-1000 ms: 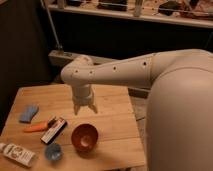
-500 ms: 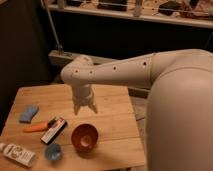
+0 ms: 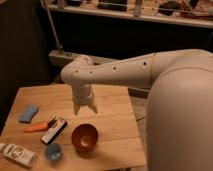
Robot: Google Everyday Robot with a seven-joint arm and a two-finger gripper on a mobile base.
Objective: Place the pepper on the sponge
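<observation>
Robot lab: claw (image 3: 85, 108) above wooden table (image 3: 116, 125)

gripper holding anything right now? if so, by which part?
Nothing held. The two-finger gripper hangs open above the wooden table, apart from the slim orange pepper, which lies on the table beside the black-and-white box.

My tool (image 3: 86, 108) hangs over the middle of the tabletop (image 3: 114, 125), fingers spread with nothing between them. My arm (image 3: 125, 75) covers a stretch of the tabletop's far edge. At the near left corner the white bottle (image 3: 17, 154) is cut off by the picture's left side, and its label is too blurred to read. The right end of the pepper (image 3: 36, 127) meets the black-and-white box (image 3: 54, 130); whether they touch or overlap, I cannot tell.
</observation>
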